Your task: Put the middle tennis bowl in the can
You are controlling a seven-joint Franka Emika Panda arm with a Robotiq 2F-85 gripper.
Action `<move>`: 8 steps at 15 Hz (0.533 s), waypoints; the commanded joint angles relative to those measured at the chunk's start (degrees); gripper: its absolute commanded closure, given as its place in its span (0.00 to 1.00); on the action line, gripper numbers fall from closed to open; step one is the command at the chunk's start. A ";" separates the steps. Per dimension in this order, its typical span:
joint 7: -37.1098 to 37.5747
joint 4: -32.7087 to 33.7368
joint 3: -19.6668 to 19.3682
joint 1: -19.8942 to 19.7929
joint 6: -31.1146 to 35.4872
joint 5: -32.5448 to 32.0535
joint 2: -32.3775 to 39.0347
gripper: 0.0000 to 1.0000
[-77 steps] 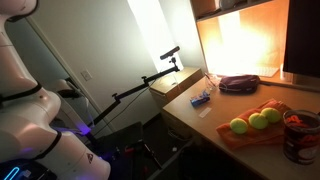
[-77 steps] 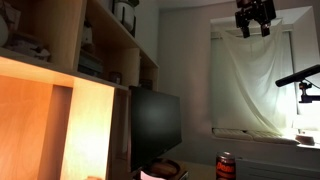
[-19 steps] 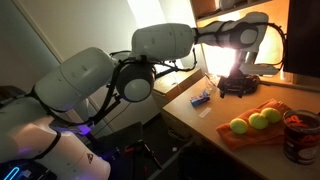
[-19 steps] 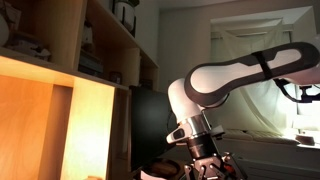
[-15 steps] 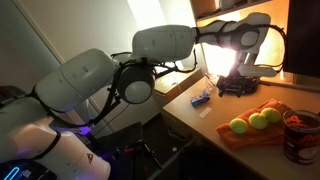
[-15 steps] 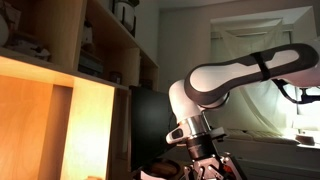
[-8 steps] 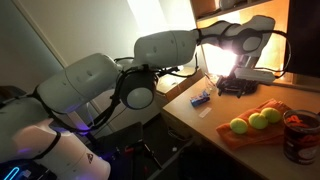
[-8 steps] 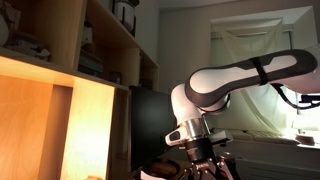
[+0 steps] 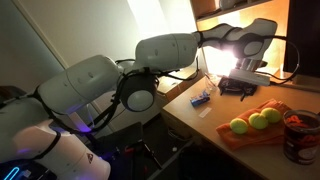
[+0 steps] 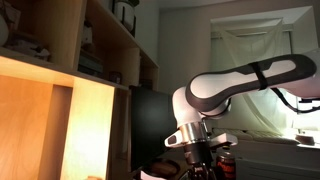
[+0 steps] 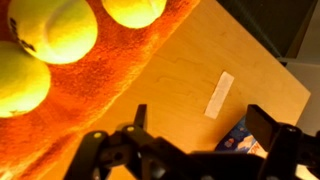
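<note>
Tool [image 11: 200, 112] jaws are held wide apart, nothing grasped, above the tabletop [image 11: 185, 70]. The middle tennis ball [image 9: 257, 121] is seen between two other balls [image 9: 239, 126] on an orange cloth [image 9: 243, 138] near a tabletop edge, the can [image 9: 298, 136] just beside the row's end.

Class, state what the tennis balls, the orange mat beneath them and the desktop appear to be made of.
Tennis balls: fuzzy yellow-green felt, matte nap. Orange mat: probably terry cloth, looped pile visible. Desktop: smooth pale wood or laminate, faint grain.
</note>
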 commanded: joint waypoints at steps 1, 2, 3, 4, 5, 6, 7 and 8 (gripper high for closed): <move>9.27 4.60 -0.93 0.21 3.98 3.04 2.57 0.00; 11.54 0.25 -1.23 -0.26 7.63 3.85 0.33 0.00; 14.45 -0.33 -0.06 -0.67 9.47 3.12 0.32 0.00; 17.23 -0.49 -0.39 -0.67 11.16 3.08 0.33 0.00; 20.06 -0.55 -0.53 -0.65 12.96 2.95 0.44 0.00; 23.04 -0.82 -0.67 -0.70 14.11 2.85 0.44 0.00; 26.22 -1.24 -0.74 -0.78 14.47 2.81 0.29 0.00; 26.24 -1.87 0.04 -1.24 13.44 3.13 -0.03 0.00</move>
